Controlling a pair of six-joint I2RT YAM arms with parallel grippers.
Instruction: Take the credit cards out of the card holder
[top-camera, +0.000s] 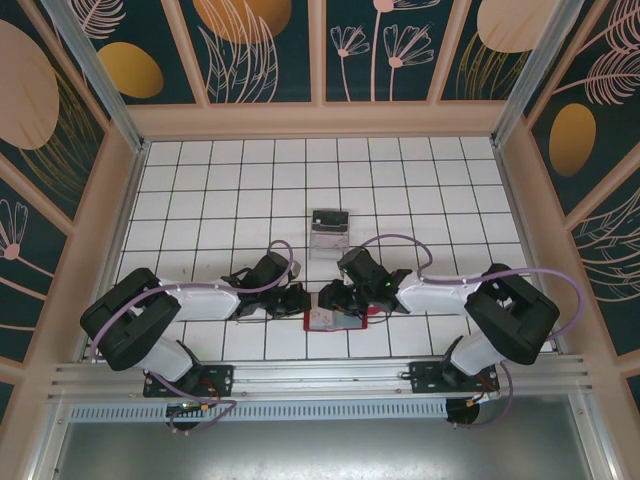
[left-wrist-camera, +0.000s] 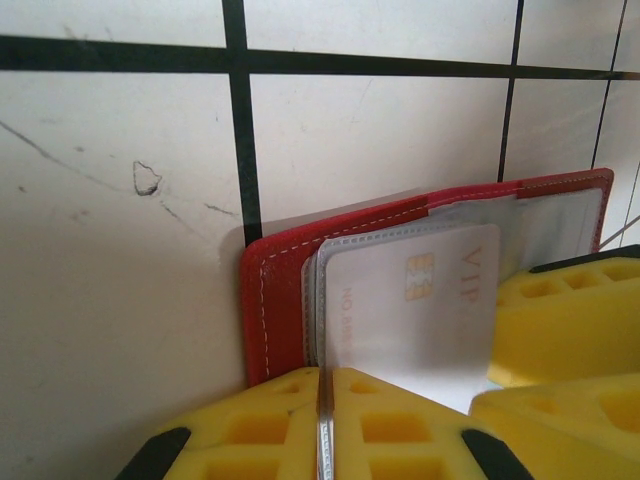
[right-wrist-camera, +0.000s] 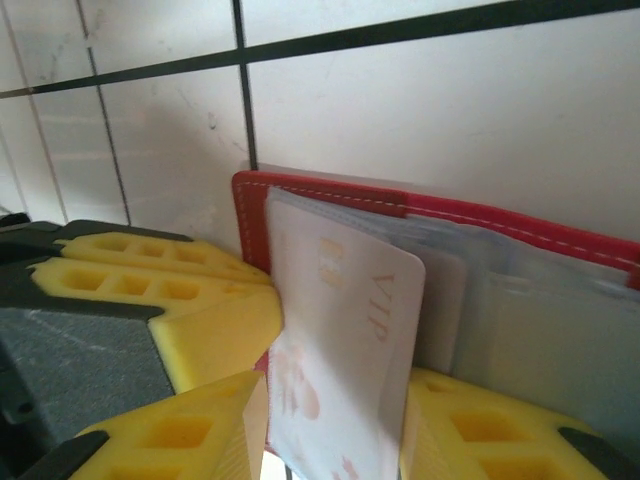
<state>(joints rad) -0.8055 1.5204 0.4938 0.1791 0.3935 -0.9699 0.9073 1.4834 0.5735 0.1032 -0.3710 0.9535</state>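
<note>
The red card holder (top-camera: 337, 322) lies open on the tiles near the front edge, between both arms. In the left wrist view my left gripper (left-wrist-camera: 325, 385) is shut on the thin edge of a grey inner pocket of the card holder (left-wrist-camera: 278, 300). A pale credit card (left-wrist-camera: 412, 312) marked VIP sticks partly out of that pocket. In the right wrist view my right gripper (right-wrist-camera: 335, 400) is part open around this credit card (right-wrist-camera: 345, 330) across its width, above the card holder (right-wrist-camera: 330, 190). From above, the left gripper (top-camera: 303, 303) and right gripper (top-camera: 338, 298) meet over the holder.
A clear plastic box (top-camera: 329, 235) with something dark at its far end stands about two tiles behind the grippers. The right gripper's yellow fingers (left-wrist-camera: 570, 300) crowd the left wrist view. White tiled floor stretches to the back and side walls.
</note>
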